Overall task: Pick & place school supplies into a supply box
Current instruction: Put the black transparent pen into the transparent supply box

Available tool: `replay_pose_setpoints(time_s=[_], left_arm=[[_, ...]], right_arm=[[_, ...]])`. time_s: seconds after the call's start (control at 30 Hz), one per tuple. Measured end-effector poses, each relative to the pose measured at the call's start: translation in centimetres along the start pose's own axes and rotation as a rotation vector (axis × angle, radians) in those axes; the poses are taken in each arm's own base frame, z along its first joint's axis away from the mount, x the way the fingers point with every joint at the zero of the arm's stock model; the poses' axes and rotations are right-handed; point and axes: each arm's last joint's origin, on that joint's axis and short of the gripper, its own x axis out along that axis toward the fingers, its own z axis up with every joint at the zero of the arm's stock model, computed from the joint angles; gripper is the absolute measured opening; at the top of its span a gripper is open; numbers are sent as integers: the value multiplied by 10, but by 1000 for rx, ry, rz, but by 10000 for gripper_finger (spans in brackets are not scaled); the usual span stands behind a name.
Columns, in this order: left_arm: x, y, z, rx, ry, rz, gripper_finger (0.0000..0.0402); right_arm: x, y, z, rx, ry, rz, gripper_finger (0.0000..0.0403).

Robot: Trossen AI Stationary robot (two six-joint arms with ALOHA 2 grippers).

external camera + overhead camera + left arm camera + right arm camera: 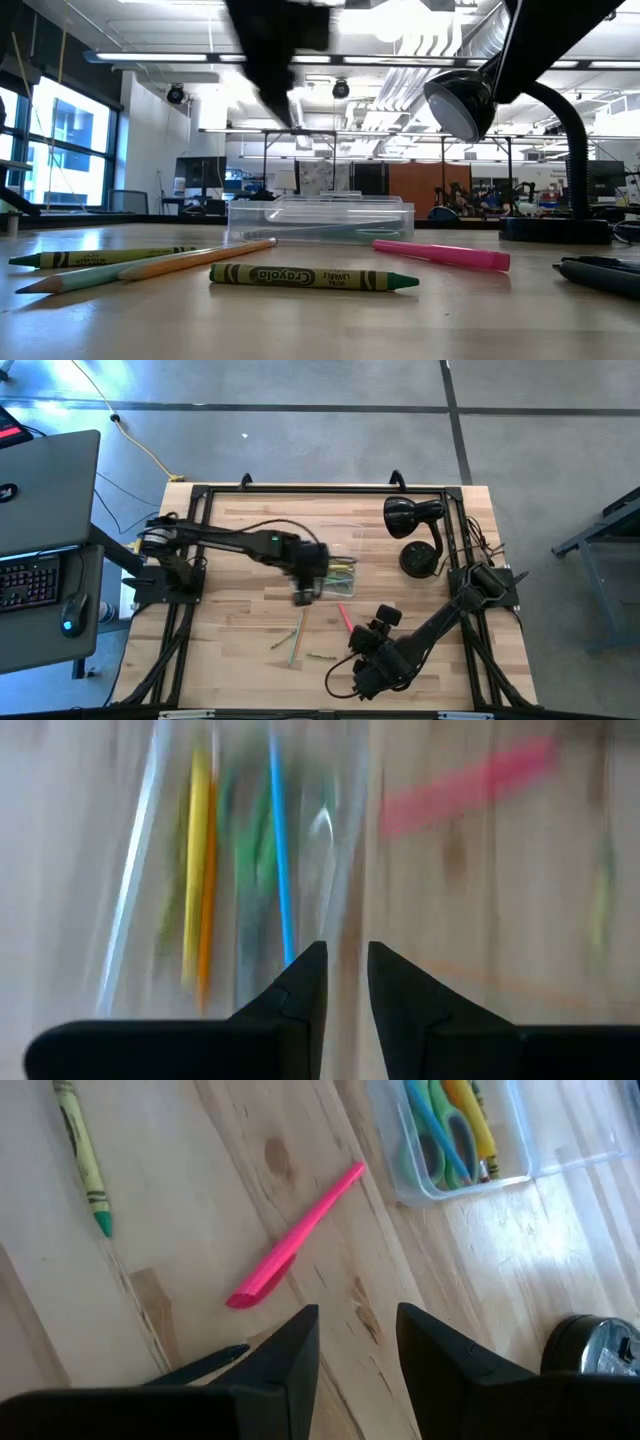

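The clear supply box rests flat on the table's middle and holds yellow, green and blue supplies, among them green-handled scissors. A pink pen lies on the wood just nearer than the box. A green crayon, a tan pencil and more sticks lie toward the near edge. My left gripper hovers beside the box's near-left corner, narrowly open and empty. My right gripper is open above the wood near the pink pen.
A black desk lamp stands at the far right with its round base close to the box. A dark pen lies at the right. A laptop and keyboard sit off the table's left side.
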Motion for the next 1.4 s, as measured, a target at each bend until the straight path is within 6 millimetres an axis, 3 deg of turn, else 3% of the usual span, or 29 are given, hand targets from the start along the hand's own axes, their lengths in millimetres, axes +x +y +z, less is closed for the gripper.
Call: replay_pose_setpoints(time_s=[0.13, 0.27, 0.47, 0.53, 0.8, 1.17, 1.4], left_arm=[[-43, -16, -20, -67, 65, 45, 112], [-82, -31, -40, -109, -4, 125, 109], [-125, -44, -69, -223, -226, 389, 96], [-129, -48, -79, -246, -242, 432, 93], [-136, -64, -87, -269, -314, 403, 89], [-136, -67, -87, -258, -328, 406, 90], [-137, -67, -87, -309, -344, 399, 90]], right_arm=[[9, 3, -4, 93, -53, -19, 115], [16, 7, -21, 155, 14, -16, 115], [-3, 13, -45, 238, 273, 96, 115], [-3, 19, -50, 285, 332, 149, 115], [17, 38, -68, 373, 506, 314, 115], [24, 38, -63, 426, 445, 313, 115], [54, 38, -82, 465, 477, 361, 115]])
